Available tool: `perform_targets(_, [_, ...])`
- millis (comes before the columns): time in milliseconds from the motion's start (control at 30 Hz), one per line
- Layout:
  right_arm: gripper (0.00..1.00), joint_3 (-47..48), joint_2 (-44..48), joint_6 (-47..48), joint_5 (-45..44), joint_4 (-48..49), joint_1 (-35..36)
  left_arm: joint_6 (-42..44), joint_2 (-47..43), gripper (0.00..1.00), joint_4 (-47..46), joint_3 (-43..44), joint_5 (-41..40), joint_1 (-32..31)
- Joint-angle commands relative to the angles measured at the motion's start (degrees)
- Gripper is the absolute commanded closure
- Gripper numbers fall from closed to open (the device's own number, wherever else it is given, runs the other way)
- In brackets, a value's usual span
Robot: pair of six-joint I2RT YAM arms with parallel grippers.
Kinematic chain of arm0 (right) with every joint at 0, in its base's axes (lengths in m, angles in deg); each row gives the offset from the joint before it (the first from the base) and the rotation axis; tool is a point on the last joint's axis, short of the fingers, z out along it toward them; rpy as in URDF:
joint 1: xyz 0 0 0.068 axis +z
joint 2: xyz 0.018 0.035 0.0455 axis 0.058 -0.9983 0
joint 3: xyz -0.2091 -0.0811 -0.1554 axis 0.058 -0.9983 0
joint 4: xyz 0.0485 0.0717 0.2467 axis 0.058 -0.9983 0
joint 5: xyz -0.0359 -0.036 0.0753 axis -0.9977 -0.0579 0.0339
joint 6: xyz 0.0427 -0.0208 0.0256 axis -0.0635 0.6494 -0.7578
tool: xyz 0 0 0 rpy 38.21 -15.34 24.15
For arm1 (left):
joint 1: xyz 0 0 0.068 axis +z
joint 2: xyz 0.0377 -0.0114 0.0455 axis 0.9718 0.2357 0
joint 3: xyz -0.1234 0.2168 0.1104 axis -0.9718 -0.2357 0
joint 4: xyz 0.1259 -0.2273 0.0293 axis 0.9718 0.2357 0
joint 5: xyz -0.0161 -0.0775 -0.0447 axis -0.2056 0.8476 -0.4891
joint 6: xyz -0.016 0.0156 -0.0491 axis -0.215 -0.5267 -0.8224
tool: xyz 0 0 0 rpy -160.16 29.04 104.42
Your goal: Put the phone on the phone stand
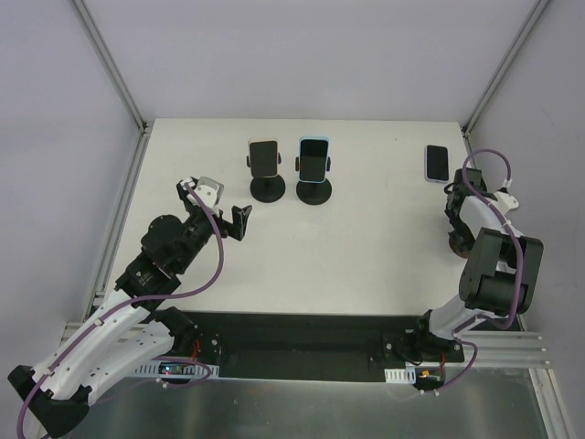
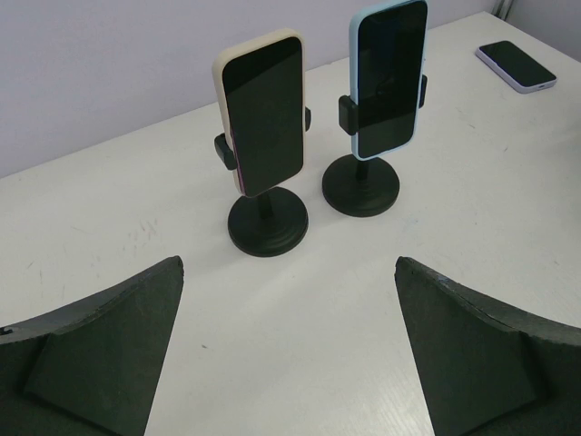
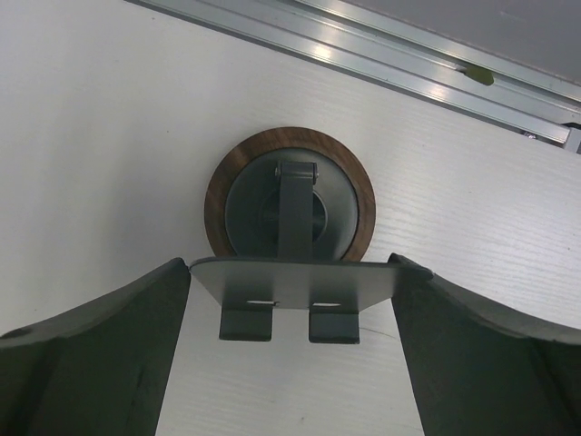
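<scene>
Behind the empty stand point(image 3: 290, 195), toward the table's far edge: the phone point(image 1: 437, 163). It lies flat, screen up, in a pale case, with nothing touching it. It's near the stand but clear of it.

Right gripper point(image 3: 290, 265) reaches down to that stand at a slant. Its jaws are spread wide with the stand's grey plate point(image 3: 295, 282) between them. Can't tell if the fingers touch the plate edges, and there's no grasp I can confirm. Left gripper point(image 2: 289, 268) is well left of the empty stand, jaws wide apart, nothing in them. It faces a cream phone point(image 2: 263, 113) and a blue phone point(image 2: 390, 77), both mounted upright.

Handling guess:
- The phone is a stiff, light slab with a glass front, so likely slick and easy to scratch.
- It sits flush on the table, so there's no way under it.
- Best bet is to pinch the two long edges across the narrow width, around mid-length so it doesn't pivot.
- The case sides should grip better than the glass.
- The plate has two small tabs at its lower edge, and the phone's bottom probably needs to seat there.

Table point(image 1: 366, 265) is white, smooth, matte and flat, with faint scuffs. Plain pale walls on three sides. A metal rail point(image 3: 363, 41) runs just beside the empty stand, so arm room looks tight on that side.
</scene>
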Motion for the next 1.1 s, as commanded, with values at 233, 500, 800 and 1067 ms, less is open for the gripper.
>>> perform_targets(233, [0.63,0.5,-0.9,0.8,0.4,4.9,0.1,0.5,-0.1,0.01,-2.0,0.0,0.6,-0.4])
perform_targets(500, [0.99,3.4,-2.6,22.4,9.7,19.4,14.3,0.5,0.3,0.01,-2.0,0.0,0.9,-0.4])
perform_targets(800, [0.99,16.5,-14.2,42.8,39.6,26.5,22.9,0.8,1.0,0.01,-2.0,0.0,0.6,-0.4])
perform_targets(1067, [0.99,21.6,-18.0,44.9,41.7,23.8,26.9,0.9,1.4,0.01,-2.0,0.0,0.9,-0.3])
